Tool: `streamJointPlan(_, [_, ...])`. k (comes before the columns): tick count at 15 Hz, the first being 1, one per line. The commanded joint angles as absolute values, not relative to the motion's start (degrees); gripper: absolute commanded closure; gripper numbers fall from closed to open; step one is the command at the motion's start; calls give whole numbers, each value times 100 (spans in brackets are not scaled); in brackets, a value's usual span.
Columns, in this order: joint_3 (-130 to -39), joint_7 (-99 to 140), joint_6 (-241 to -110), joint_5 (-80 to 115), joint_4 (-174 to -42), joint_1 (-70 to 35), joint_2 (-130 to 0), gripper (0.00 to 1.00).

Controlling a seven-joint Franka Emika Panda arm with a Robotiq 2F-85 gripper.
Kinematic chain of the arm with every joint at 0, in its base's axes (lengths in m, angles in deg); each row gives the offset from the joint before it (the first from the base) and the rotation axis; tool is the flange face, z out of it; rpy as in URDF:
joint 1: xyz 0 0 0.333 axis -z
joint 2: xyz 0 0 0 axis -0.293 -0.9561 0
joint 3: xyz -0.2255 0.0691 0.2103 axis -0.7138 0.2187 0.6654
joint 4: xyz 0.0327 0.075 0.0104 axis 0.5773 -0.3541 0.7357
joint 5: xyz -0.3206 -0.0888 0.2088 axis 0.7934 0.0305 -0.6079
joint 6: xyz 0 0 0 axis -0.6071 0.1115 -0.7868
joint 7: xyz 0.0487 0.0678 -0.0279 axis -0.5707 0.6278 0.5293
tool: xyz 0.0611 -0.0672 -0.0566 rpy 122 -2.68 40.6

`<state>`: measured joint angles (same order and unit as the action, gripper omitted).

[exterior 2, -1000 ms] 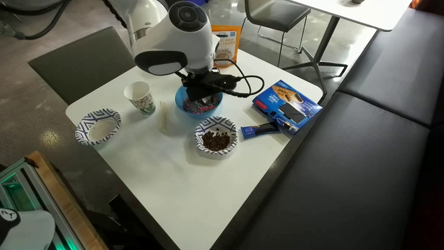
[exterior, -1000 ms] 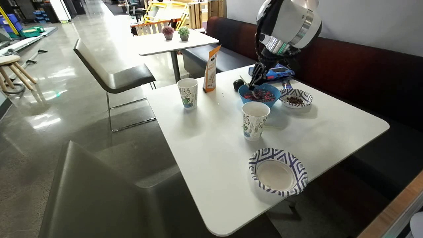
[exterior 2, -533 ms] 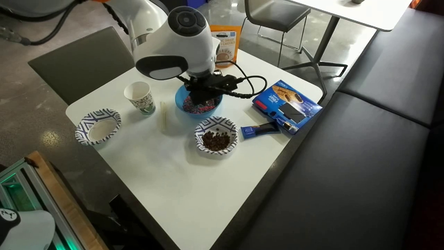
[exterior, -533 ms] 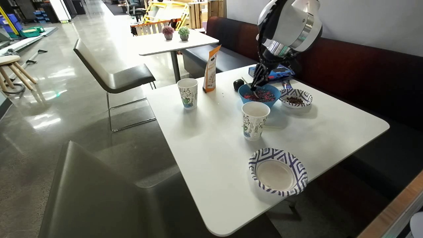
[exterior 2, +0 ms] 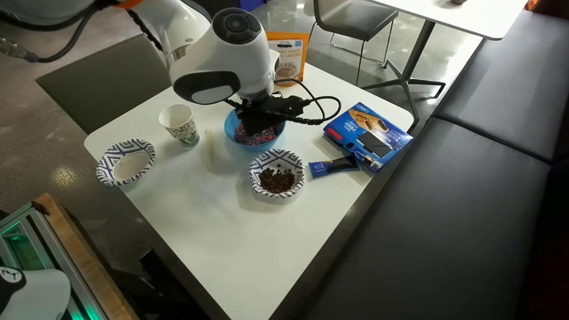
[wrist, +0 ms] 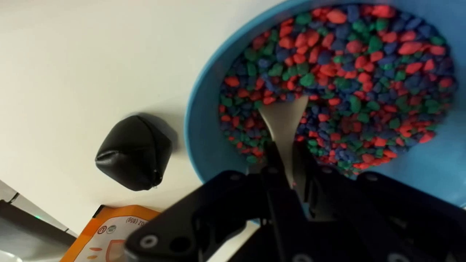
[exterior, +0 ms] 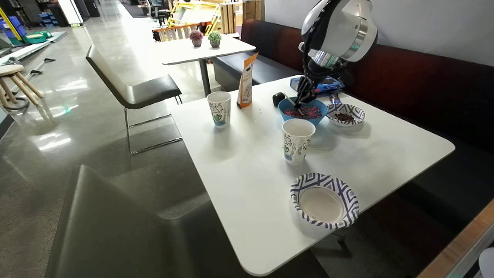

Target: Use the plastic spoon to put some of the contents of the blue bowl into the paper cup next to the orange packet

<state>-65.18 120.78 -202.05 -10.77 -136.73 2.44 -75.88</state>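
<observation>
My gripper [wrist: 285, 147] is shut on the pale plastic spoon [wrist: 283, 118], with a finger on each side of its handle. The spoon's wide end is partly sunk in red, green and blue pebbles in the blue bowl [wrist: 204, 78]. In an exterior view the gripper [exterior: 299, 103] is low over the blue bowl [exterior: 319, 119], and the spoon handle [exterior: 289, 99] leans out. The paper cup [exterior: 220, 111] stands upright beside the orange packet [exterior: 246, 83]; the arm hides this cup in the exterior view where the packet [exterior 2: 291, 58] stands behind the arm.
A similar cup [exterior: 296, 143] stands in front of the blue bowl. A patterned bowl with brown bits [exterior 2: 276, 175] is beside it, and a pale patterned bowl [exterior 2: 126, 162] is near the edge. A blue box [exterior 2: 369, 135], wrapped bar [exterior 2: 334, 166] and black object [wrist: 134, 153] lie around.
My gripper has shifted slightly right and down in an exterior view, and the spoon handle with it. The spoon's wide end stays in the bowl. The cups and packet have not moved.
</observation>
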Motion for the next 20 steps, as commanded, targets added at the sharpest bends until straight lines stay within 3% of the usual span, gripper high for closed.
streamJointPlan(1, [-6861,11499,-20157,-595,-13994,-112,-7387,96])
streamJointPlan(20, [-8716,7316,-19899,3877,-13929,-2226,-7338,96])
